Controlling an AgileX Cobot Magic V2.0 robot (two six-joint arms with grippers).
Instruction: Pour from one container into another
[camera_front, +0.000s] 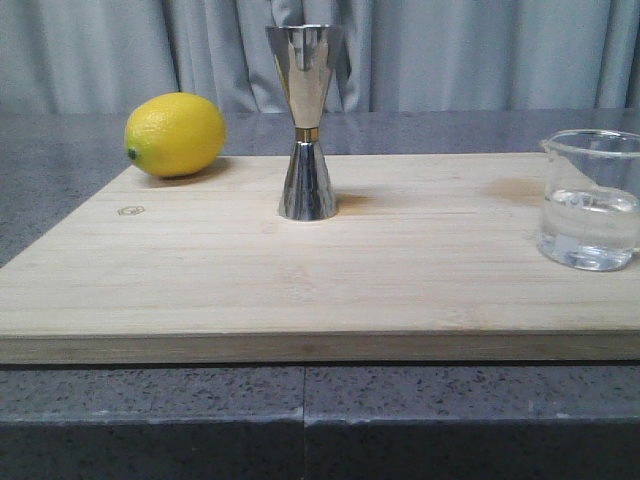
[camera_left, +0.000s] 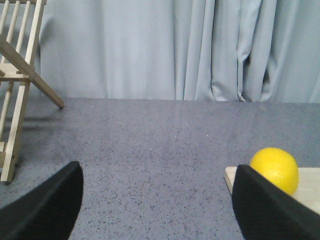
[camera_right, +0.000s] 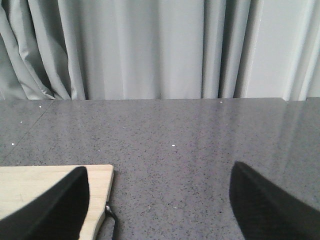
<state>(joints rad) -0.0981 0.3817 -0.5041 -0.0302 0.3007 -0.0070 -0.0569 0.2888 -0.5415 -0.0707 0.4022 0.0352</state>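
A clear glass beaker (camera_front: 590, 200) with some clear liquid stands at the right edge of the wooden board (camera_front: 300, 270), partly cut off by the front view's border. A tall shiny steel jigger (camera_front: 306, 120) with a gold band at its waist stands upright mid-board towards the back. Neither gripper shows in the front view. In the left wrist view my left gripper (camera_left: 157, 200) is open over bare grey counter, left of the board's corner. My right gripper (camera_right: 159, 200) is open too, over counter just off the board's right end (camera_right: 95, 175). Nothing is between either pair of fingers.
A yellow lemon (camera_front: 175, 134) lies on the board's back left corner and also shows as the lemon (camera_left: 274, 169) in the left wrist view. A wooden rack (camera_left: 17, 85) stands on the counter far left. Grey curtains (camera_front: 480, 50) close off the back.
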